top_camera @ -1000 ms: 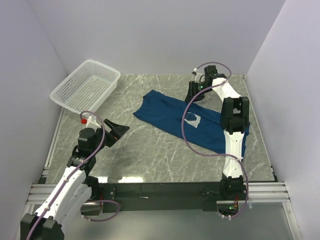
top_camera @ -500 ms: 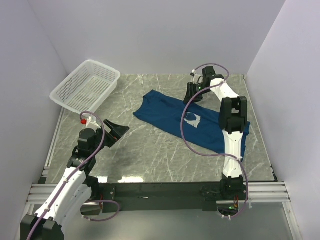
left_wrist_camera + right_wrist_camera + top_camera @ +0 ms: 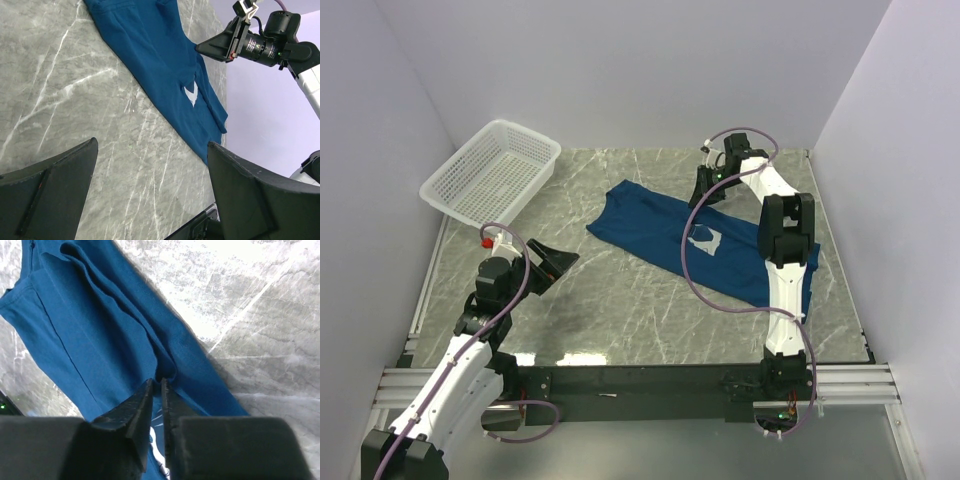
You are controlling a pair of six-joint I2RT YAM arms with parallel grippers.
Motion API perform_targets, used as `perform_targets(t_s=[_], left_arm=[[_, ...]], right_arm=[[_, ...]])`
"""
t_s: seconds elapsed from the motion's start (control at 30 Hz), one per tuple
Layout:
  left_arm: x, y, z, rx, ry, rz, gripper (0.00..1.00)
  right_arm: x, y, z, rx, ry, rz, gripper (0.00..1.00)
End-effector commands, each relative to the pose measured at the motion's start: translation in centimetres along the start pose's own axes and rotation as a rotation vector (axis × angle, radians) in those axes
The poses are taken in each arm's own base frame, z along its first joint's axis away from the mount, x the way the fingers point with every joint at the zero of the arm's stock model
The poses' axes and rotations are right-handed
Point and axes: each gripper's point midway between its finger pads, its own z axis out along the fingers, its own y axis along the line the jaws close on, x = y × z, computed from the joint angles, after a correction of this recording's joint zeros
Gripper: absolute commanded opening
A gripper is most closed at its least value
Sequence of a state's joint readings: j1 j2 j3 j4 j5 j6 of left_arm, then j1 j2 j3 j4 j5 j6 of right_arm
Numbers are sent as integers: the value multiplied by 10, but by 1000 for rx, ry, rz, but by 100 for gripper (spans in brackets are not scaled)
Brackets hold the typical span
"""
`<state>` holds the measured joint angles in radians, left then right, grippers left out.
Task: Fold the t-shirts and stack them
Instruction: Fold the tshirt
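Note:
A dark blue t-shirt (image 3: 660,225) lies partly folded lengthwise on the marble table, running from the centre back toward the right front. A small piece of its pale print (image 3: 704,239) shows. It also appears in the left wrist view (image 3: 160,60) and the right wrist view (image 3: 90,330). My right gripper (image 3: 703,190) is at the shirt's far edge, its jaws pinched on a fold of the blue fabric (image 3: 165,375). My left gripper (image 3: 560,262) is open and empty, held above bare table left of the shirt.
A white plastic mesh basket (image 3: 492,170) sits at the back left corner. Purple-grey walls close in the table on three sides. The table's black front rail (image 3: 650,375) runs along the near edge.
The right gripper has shifted very slightly left at the shirt's far edge. The left arm and the shirt have not visibly moved.

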<state>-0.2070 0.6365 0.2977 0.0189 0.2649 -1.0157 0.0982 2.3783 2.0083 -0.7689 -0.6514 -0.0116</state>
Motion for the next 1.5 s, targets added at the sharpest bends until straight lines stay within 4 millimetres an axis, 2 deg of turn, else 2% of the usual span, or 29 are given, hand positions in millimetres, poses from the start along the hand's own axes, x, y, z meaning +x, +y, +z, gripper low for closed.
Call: perform_targets(t_s=[0.0, 0.03, 0.13, 0.23, 0.4, 0.53, 0.63, 0.87, 1.1, 1.2, 1.3, 1.4, 1.47], left_arm=[[-7, -14, -2, 50, -21, 15, 95], [-7, -14, -2, 48, -20, 15, 95], [-7, -14, -2, 50, -21, 17, 96], [-7, -15, -2, 52, -20, 17, 95], [-6, -13, -1, 48, -16, 16, 95], [-6, -13, 0, 50, -14, 16, 95], [-7, -14, -1, 49, -16, 19, 95], [-5, -13, 0, 47, -8, 23, 95], [-5, -13, 2, 53, -5, 20, 95], [-5, -14, 2, 55, -6, 21, 95], [-5, -14, 2, 56, -5, 22, 95], [-6, -15, 0, 59, -9, 22, 96], [-5, -14, 0, 56, -8, 22, 96]], right_arm=[[-6, 7, 3, -22, -16, -20, 15], [-10, 9, 1, -24, -32, -33, 9], [-16, 21, -10, -53, -72, -83, 0], [-16, 37, -21, -85, -94, -155, 0], [1, 71, -29, -143, -88, -296, 0], [15, 96, -25, -167, -86, -389, 0], [26, 104, -20, -159, -62, -438, 0], [50, 99, -12, -94, 12, -547, 0], [60, 91, -17, -59, 25, -639, 0], [64, 92, -19, -76, 52, -647, 7], [58, 99, -24, -86, 34, -629, 35], [46, 112, -30, -96, -3, -638, 43], [43, 125, -28, -98, -2, -668, 43]])
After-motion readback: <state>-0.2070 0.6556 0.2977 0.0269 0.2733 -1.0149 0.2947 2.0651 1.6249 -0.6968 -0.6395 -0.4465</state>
